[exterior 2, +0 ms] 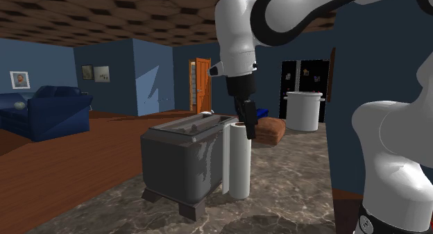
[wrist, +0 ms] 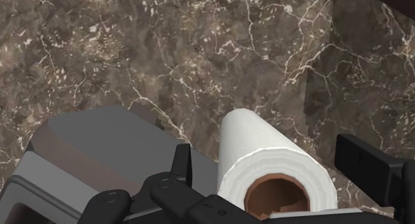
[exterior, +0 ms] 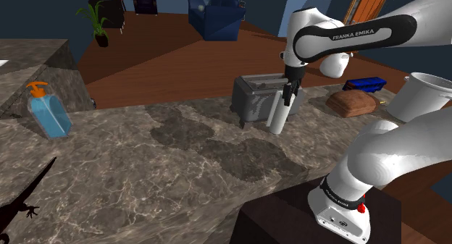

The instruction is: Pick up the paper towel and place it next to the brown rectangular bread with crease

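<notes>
The white paper towel roll (exterior: 278,116) stands upright on the marble counter, right beside the grey toaster (exterior: 255,98). My black gripper (exterior: 289,96) has come down over the roll's top. In the wrist view the roll (wrist: 263,159), with its brown core, lies between the two fingers (wrist: 370,168), and a thin gap shows at the one beside it. The gripper (wrist: 276,179) is open and the roll still rests on the counter. The brown bread (exterior: 351,103) lies further along the counter towards the shoulder view's right, apart from the roll (exterior 2: 239,163) and gripper (exterior 2: 247,127).
A white pot (exterior: 427,94) and a blue object (exterior: 364,83) sit by the bread. A blue soap dispenser (exterior: 48,113) stands at the counter's far left, and a black lizard-like figure (exterior: 22,204) lies at its lower left. The toaster (exterior 2: 182,160) flanks the roll closely.
</notes>
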Controlling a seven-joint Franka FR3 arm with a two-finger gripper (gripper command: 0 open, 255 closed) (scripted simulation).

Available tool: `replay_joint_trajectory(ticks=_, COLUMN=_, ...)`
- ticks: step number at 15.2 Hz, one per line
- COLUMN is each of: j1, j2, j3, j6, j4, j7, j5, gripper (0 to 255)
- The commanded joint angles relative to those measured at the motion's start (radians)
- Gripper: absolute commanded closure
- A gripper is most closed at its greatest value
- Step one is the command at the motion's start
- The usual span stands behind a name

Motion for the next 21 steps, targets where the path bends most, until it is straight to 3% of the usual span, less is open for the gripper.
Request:
replay_joint_trajectory(ticks=1, j1=0.0, j2=0.0, j3=0.0, j6=0.0, j4=0.0, j7=0.0, j5=0.0, gripper=255)
replay_joint_trajectory(ticks=10, j1=0.0, j2=0.0, j3=0.0, j6=0.0, j4=0.0, j7=0.0, j5=0.0, gripper=255)
replay_joint_trajectory(ticks=21, j1=0.004, j2=-0.025, j3=0.017, j6=-0.153, j4=0.13, j7=-0.02, j5=0.016, gripper=255)
